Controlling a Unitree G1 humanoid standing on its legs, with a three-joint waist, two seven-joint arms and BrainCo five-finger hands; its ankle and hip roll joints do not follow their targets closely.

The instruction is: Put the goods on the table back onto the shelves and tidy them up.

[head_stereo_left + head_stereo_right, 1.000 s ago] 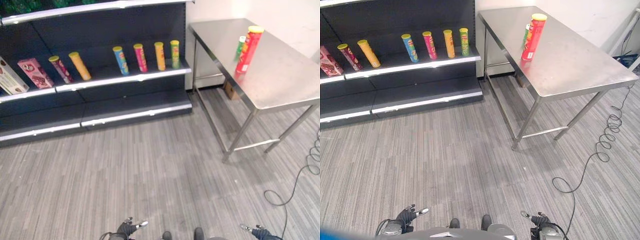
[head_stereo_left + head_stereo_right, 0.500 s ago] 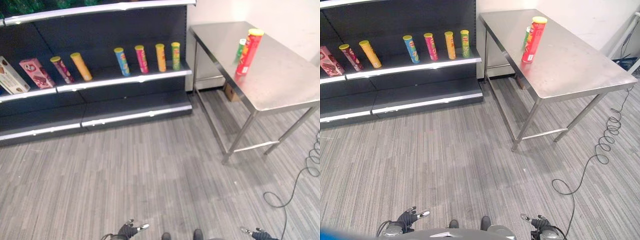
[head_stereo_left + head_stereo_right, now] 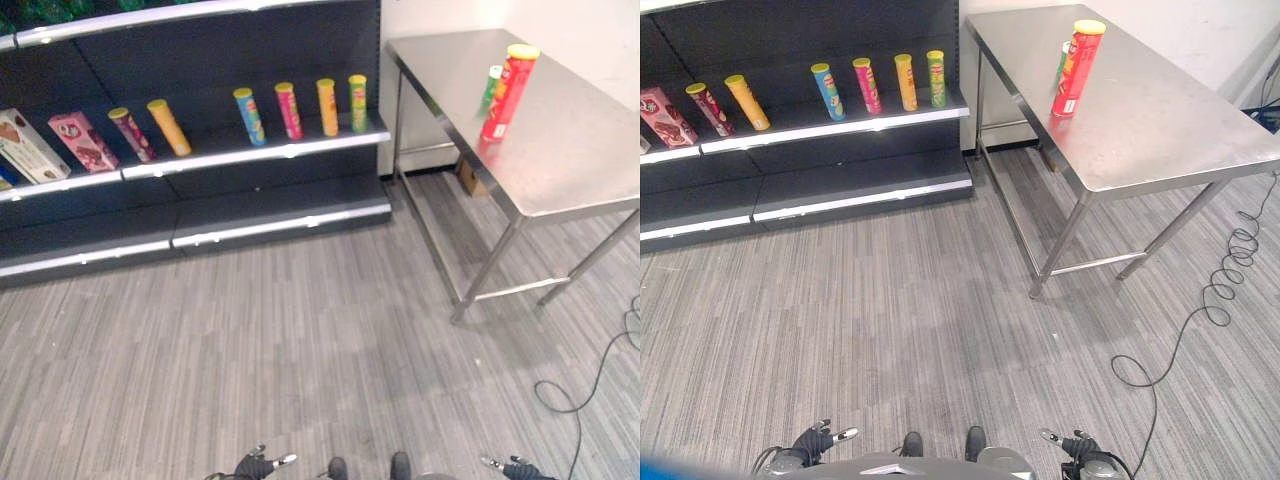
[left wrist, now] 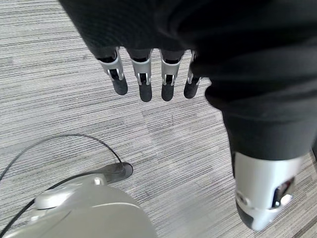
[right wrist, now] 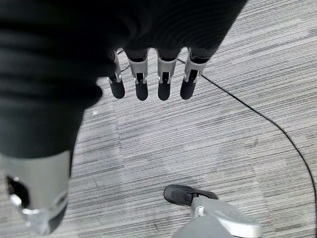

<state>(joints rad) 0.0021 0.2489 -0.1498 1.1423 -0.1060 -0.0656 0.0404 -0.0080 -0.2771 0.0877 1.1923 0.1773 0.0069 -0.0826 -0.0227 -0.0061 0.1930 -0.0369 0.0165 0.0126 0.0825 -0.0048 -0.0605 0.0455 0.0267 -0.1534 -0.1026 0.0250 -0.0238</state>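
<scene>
Red can (image 3: 1077, 67) stands far beyond my empty, relaxed fingers (image 4: 143, 79); I risk toppling it reaching hastily

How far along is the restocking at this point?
Barely begun. Six snack tubes already stand on the shelf, but the red tube and the green tube behind it are still on the steel table. Both hands, left and right, hang open and empty above the floor.
</scene>
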